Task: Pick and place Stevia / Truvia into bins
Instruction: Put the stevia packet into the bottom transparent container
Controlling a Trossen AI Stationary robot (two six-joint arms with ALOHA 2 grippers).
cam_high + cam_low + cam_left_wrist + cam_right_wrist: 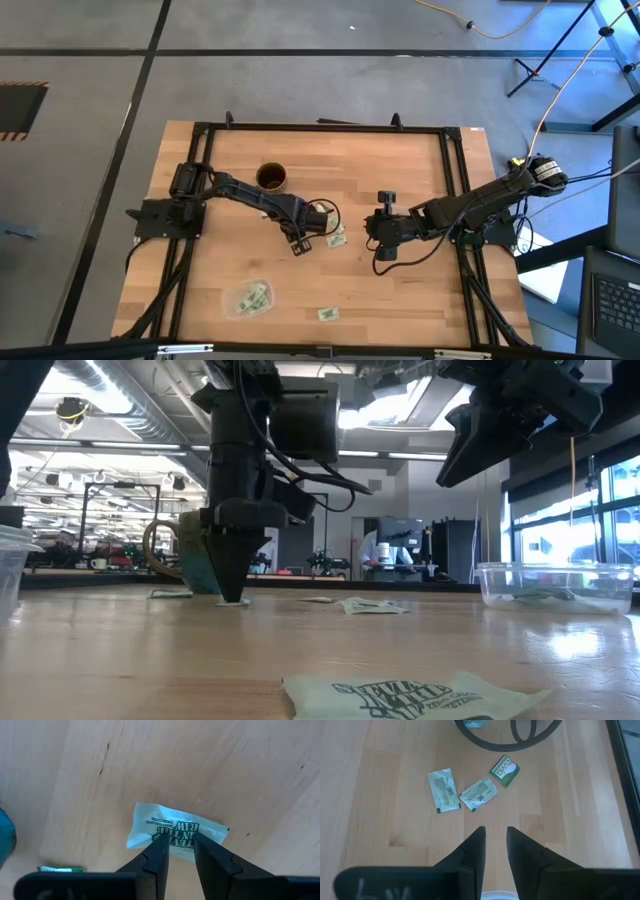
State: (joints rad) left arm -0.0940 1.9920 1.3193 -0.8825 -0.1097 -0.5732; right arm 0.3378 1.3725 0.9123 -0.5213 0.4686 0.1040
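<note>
Left wrist view: a pale green-and-white sachet (172, 832) lies flat on the wooden table (100, 770), printed side up, with the left claw (178, 851) directly over its near edge. The two dark fingers (159, 855) stand a narrow gap apart, their tips at or just above the paper; whether they actually pinch it cannot be told. A second sachet (61, 869) lies at the frame edge, partly cut off.

High view: the left claw (298, 246) points down near the table's middle, with a small cluster of sachets (335, 237) just beside it. The brown mug (272, 178) stands behind it. A clear bin (247, 298) near the front edge holds several sachets, and one lone sachet (328, 314) lies to its right. The right claw (384, 250) hangs over the bare table right of the cluster.

Right wrist view: the right claw (495, 836) has its fingers slightly apart with nothing between them; three sachets (477, 794) lie well ahead of it, apart from the tips.

Low view: the left claw (232, 596) reaches down to the table surface; a bin (555, 585) stands at the right, another is cut off at the left edge, and a blurred sachet (410, 695) fills the foreground. Its contents are hard to make out.
</note>
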